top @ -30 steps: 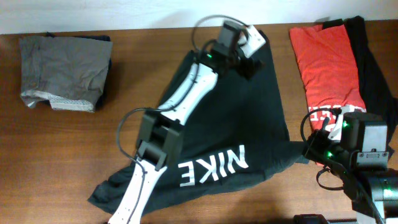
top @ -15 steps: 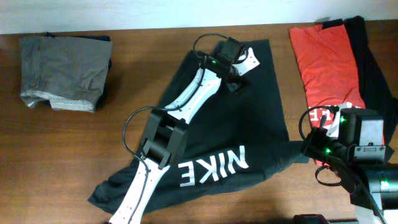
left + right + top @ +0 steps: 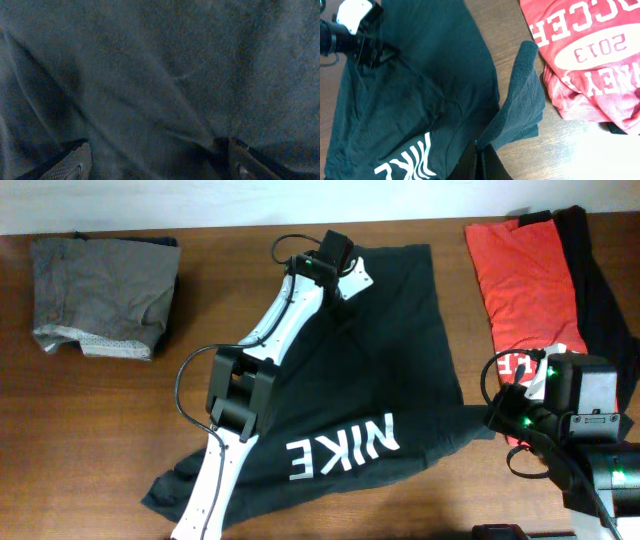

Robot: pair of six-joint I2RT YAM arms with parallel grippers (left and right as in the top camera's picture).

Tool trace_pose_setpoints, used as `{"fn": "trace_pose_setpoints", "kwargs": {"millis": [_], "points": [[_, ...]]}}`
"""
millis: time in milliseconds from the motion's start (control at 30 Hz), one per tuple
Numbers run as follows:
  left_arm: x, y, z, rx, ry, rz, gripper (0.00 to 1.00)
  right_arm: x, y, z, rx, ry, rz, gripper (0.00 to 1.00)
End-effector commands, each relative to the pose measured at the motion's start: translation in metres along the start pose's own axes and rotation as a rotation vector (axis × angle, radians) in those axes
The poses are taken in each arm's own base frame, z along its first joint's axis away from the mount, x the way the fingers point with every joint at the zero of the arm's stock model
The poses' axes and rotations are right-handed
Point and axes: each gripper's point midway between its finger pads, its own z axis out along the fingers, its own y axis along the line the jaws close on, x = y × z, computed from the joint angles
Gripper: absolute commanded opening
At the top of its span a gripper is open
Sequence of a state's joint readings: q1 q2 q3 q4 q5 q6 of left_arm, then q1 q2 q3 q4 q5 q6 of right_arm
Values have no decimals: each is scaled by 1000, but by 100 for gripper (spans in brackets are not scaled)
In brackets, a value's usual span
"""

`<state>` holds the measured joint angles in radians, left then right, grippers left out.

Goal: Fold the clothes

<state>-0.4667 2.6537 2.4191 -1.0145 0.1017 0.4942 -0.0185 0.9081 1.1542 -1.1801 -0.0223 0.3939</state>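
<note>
The black shirt (image 3: pixel 400 370) lies spread on the table (image 3: pixel 100 430), with its white letters near the lower edge. The left claw (image 3: pixel 157 165) is at the top part of this shirt. Its fingers (image 3: pixel 70 162) stand wide apart just over the cloth. The right claw (image 3: pixel 480 162) is at the shirt's right side and, as far as the dark view lets me see, is closed on the sleeve (image 3: pixel 520 95), which stands up from the table. The red shirt (image 3: pixel 520 280) lies at the far right on another black one (image 3: pixel 600 290).
</note>
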Motion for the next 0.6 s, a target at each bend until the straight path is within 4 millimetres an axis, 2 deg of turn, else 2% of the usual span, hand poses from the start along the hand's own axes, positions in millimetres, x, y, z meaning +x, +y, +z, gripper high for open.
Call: {"fn": "trace_pose_setpoints", "kwargs": {"millis": [0, 133, 300, 367, 500, 567], "points": [[39, 0, 7, 37, 129, -16, 86, -9, 1, -6, 6, -39, 2, 4], [79, -9, -3, 109, 272, -66, 86, -9, 1, -6, 5, -41, 2, 4], [138, 19, -23, -9, 479, -425, 85, -10, 1, -6, 4, -45, 2, 4], [160, 27, -33, -20, 540, -550, 78, -11, 2, -6, 1, -51, -1, 4], [207, 30, -59, 50, 680, -703, 77, -18, 4, -6, -5, -76, -2, 5], [218, 31, -66, 73, 711, -731, 77, -21, 5, -6, -11, -90, -6, 5]]}}
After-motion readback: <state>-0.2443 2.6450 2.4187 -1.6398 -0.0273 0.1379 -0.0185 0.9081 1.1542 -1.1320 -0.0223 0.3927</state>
